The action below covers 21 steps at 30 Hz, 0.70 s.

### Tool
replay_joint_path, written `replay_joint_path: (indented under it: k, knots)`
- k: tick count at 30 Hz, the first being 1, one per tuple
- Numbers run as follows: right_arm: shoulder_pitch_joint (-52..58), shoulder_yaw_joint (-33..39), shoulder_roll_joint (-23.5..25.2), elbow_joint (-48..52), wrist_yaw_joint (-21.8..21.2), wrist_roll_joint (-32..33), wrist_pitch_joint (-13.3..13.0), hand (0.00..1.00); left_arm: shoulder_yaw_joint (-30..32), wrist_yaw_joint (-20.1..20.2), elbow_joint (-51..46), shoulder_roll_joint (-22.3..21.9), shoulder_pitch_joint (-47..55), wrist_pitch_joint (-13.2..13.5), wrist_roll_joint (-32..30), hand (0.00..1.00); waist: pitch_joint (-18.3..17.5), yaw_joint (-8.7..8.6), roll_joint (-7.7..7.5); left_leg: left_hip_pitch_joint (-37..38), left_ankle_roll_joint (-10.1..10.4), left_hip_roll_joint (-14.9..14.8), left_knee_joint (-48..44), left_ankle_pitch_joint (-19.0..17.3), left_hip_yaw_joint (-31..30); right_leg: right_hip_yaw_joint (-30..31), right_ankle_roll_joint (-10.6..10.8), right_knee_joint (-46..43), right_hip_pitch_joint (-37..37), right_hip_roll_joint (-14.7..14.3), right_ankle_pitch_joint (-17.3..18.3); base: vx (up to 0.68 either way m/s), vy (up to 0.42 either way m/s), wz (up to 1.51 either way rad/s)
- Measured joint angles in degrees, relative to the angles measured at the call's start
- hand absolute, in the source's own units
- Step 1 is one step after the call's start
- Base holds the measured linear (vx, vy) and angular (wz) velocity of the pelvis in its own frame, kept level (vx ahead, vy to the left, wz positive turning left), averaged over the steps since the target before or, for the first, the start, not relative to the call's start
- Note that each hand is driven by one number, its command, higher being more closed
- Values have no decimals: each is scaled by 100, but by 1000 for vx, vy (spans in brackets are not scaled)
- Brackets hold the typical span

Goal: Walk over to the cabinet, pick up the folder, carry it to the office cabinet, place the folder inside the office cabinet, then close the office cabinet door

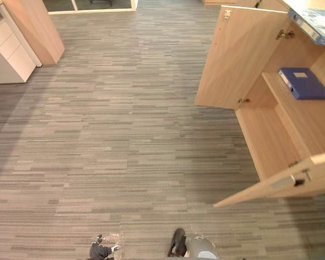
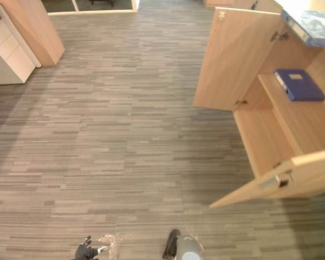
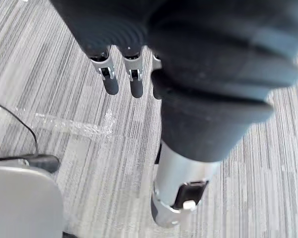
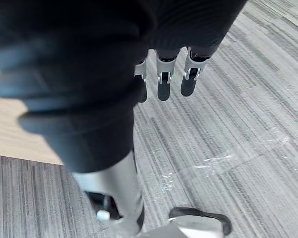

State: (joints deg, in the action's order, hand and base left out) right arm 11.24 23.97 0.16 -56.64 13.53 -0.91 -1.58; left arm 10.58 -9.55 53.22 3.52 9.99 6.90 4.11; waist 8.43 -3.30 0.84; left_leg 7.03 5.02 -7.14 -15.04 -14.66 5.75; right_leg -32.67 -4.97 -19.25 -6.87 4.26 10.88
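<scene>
Toward the upper left of the frame I see a white drawer unit [image 1: 8,51] beside a pale wooden panel [image 1: 39,27], well apart from everything that matters now. Across the middle lies striped grey carpet [image 1: 124,135]. My left hand [image 3: 111,84] hangs over that carpet with fingers straight and slack, grasping nothing. My right hand [image 4: 163,89] hangs the same way, released and empty. On the right stands the office cabinet [image 1: 271,141] with both leaves swung wide: the far door [image 1: 235,59] at upper right and the near door [image 1: 292,181] jutting out at lower right. The folder [image 1: 303,82], dark blue, lies flat on the shelf [image 1: 309,116] inside. I judge the placing done and the closing step in hand. For the next move I must turn and step toward the cabinet, get a hand behind the near door's outer face and push it round, then do likewise with the far one. The near door stands between me and the opening, so I would mind my approach. As for writing, the folder's cover carries a small pale label [image 1: 300,75], but nothing on it can be read. A second blue folder [image 1: 319,24] on the cabinet top shows no legible print either.
</scene>
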Motion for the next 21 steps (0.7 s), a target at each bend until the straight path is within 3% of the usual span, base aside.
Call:
replay_joint_path:
  k: [1, 3, 6, 9, 11, 12, 13, 14, 15, 16, 17, 18, 20, 21]
  knots:
    - [1, -4, 15, 71, -1, 13, 1, 0, 67, -3, 1, -46, -29, -7, 96, 0, -1, -22, -1, -146, 101, -92, -457, -69, 56, -49, -2, 90, 146, -59, 35, 420, -213, 61]
    - [-130, -61, 20, 315, -14, 190, -40, 0, 376, -6, -150, -346, -76, -33, 342, 0, -18, 43, 57, -995, 347, -552, -2914, -14, 288, -131, -65, 439, 710, -286, 92, 380, -128, 15]
    - [-503, -164, 32, 296, -39, 202, -75, 0, 422, -20, -317, -388, -89, -37, 320, 0, 28, 137, 63, -1565, 185, -1031, -4556, -107, 869, 152, -85, 738, 1320, -416, 105, 387, -16, -36]
    - [-769, -164, 75, 189, -48, 202, -74, 0, 405, -106, -441, -393, -97, -21, 323, 0, 84, 279, 93, -2100, -94, -1023, -4360, -293, 943, 509, 13, 1047, 1639, -378, 45, 253, 83, -58]
    - [-909, -166, 119, -43, -48, 202, -64, 0, 405, -188, -454, -382, -146, 51, 348, 0, 150, 364, 53, -2233, -145, -894, -3342, -367, 922, 678, 53, 1044, 1787, -172, 26, 266, 228, -60]
    - [-930, -168, 119, -59, -51, 199, -67, 0, 383, -220, -457, -389, -173, 74, 348, 0, 178, 362, 28, -2302, -123, -763, -2516, -301, 837, 764, 211, 1035, 1889, 43, 49, 289, 328, -46]
    - [-923, -168, 88, -100, -50, 198, -72, 0, 373, -250, -466, -392, -176, 106, 348, 0, 197, 349, 14, -2355, -59, -621, -1590, -12, 634, 830, 528, 1076, 2000, 294, 109, 208, 245, -41]
    - [-911, -170, 60, -143, -51, 198, -72, 0, 371, -255, -463, -402, -175, 106, 348, 0, 204, 329, 28, -2371, -77, -593, -1098, 211, 532, 861, 709, 1103, 2068, 391, 134, 255, 311, -26]
    - [-851, -173, 34, -177, -48, 198, -63, 0, 377, -263, -457, -408, -177, 108, 351, 0, 229, 312, 42, -2346, -48, -566, -567, 875, 473, 888, 901, 1108, 2176, 539, 172, 280, 351, -11]
    - [-726, -219, 24, -178, -44, 207, -63, 0, 382, -278, -447, -435, -163, 107, 358, 0, 223, 327, 57, -2079, -90, -399, -214, 1777, 623, 945, 1010, 1109, 2299, 703, 214, 386, 496, -1]
    - [-719, -342, 78, -157, -36, 193, -55, 0, 413, -328, -472, -377, -192, 108, 350, 0, 226, 316, -77, -2056, -172, -256, -154, 1685, 699, 970, 1007, 1187, 2274, 818, 206, 339, 411, -3]
    - [-787, -465, 123, -163, -47, 185, -55, 0, 393, -378, -519, -320, -227, 120, 341, 0, 270, 338, -130, -2126, -214, -212, -288, 1586, 721, 1067, 908, 1345, 2236, 738, -105, 271, 310, -8]
    - [-800, -505, 161, -169, -44, 173, -55, 0, 442, -408, -555, -314, -225, 111, 390, 0, 285, 431, -176, -2177, -334, -200, -746, 1331, 768, 1098, 1206, 1566, 2378, 795, -620, 206, 216, -13]
    - [-799, -503, 163, -192, -45, 145, -50, 0, 445, -412, -552, -313, -197, 115, 387, 0, 230, 432, -172, -2169, -376, -185, -935, 1179, 772, 1180, 1258, 1712, 2486, 842, -881, 213, 228, -20]
